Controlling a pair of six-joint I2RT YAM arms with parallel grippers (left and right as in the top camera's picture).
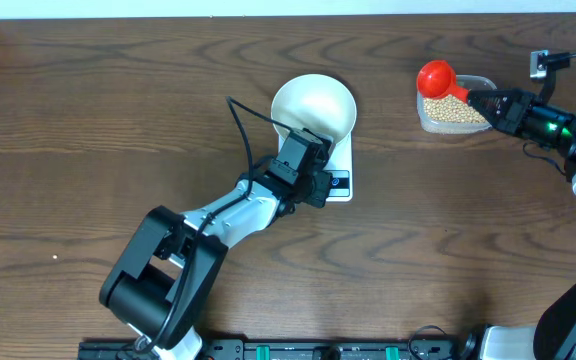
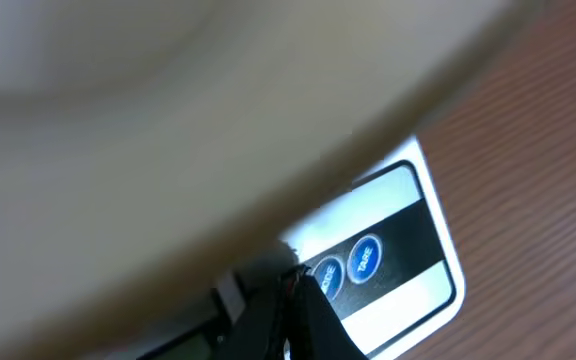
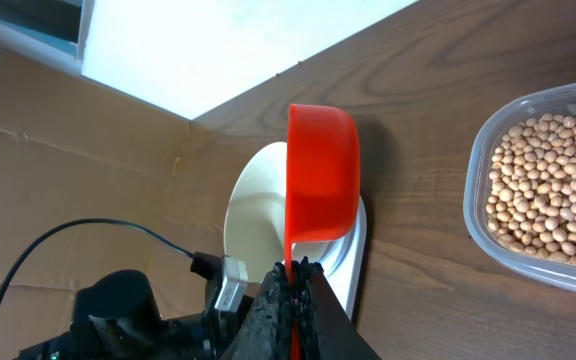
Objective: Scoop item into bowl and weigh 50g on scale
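The white bowl [image 1: 313,100] stands on the white scale [image 1: 346,155]. My left gripper [image 1: 320,188] is shut and empty, its tip on the scale's panel beside the blue MODE button [image 2: 326,277] and just below the bowl's wall [image 2: 168,150]. My right gripper [image 1: 480,102] is shut on the handle of a red scoop [image 1: 434,77], held over the left end of the clear tub [image 1: 483,82] of tan beans [image 1: 453,112]. From above the scoop looks empty. The right wrist view shows the gripper [image 3: 293,275], scoop [image 3: 323,170], beans [image 3: 553,190] and bowl [image 3: 253,215].
A second blue button marked TARE [image 2: 365,258] sits right of MODE. The left arm's black cable [image 1: 243,125] loops beside the bowl. A cardboard wall [image 3: 58,150] stands beyond the table's left edge.
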